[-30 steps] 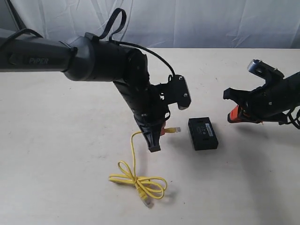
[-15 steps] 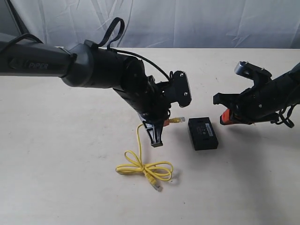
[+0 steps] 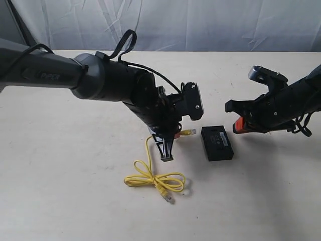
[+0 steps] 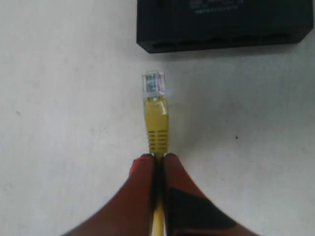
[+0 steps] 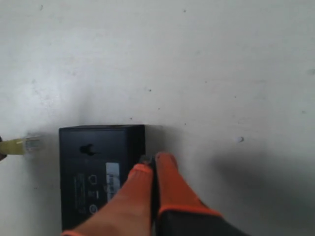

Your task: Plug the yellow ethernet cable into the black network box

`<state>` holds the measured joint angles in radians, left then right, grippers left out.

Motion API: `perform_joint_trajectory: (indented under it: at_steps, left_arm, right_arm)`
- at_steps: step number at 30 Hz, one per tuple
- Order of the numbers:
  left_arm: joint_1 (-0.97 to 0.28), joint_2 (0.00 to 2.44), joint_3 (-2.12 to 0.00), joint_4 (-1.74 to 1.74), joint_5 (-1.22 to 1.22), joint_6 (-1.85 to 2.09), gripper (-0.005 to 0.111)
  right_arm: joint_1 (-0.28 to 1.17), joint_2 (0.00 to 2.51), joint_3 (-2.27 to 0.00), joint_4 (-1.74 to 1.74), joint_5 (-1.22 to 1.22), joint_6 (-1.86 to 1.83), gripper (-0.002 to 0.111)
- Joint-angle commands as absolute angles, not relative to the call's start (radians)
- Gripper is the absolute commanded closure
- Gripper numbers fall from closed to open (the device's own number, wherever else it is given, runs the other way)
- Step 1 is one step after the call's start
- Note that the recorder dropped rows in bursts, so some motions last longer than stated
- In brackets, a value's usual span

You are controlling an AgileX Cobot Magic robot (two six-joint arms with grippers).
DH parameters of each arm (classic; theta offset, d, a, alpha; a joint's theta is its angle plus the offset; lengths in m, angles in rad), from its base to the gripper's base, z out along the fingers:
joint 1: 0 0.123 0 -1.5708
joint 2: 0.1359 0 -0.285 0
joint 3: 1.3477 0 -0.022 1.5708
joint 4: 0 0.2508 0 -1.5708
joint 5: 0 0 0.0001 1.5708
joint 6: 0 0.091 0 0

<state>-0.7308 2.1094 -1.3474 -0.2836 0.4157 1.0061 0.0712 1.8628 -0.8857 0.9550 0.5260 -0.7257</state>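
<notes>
Yellow ethernet cable (image 4: 156, 125) plugged in yet?

Not yet. The left pincer (image 4: 156, 158) is clamped on the cord just behind its boot. The clear plug (image 4: 153, 82) points at the port side of the black network box (image 4: 221, 24), near it but apart. The rest lies looped on the worktop (image 3: 60, 175).

So what's left?

Closing that gap and seating the plug, I'd judge. The right pincer (image 5: 153, 161), fingers together on nothing, sits at the box's edge opposite the plug, perhaps to brace it.

Any writing?

"PiPER" on the left arm (image 3: 50, 77). The box's white label is too small to read.
</notes>
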Motion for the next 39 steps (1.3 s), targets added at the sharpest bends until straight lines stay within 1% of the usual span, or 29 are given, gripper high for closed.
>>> perform_joint_trajectory:
  at_steps: [1,28,39]
  left_arm:
    - [-0.732,2.121,-1.345,-0.317,0.423,1.005,0.107]
    - [-0.732,2.165,-1.391,-0.371,0.439,1.088,0.107]
    - [-0.753,2.165,-1.432,-0.378,0.441,1.104,0.107]
  right_arm:
    - [0.073,1.859,-0.883,0.962,0.513,-0.734,0.108]
    - [0.073,1.859,-0.883,0.962,0.495,-0.734,0.108]
    - [0.073,1.859,-0.881,0.962,0.501,-0.734,0.108]
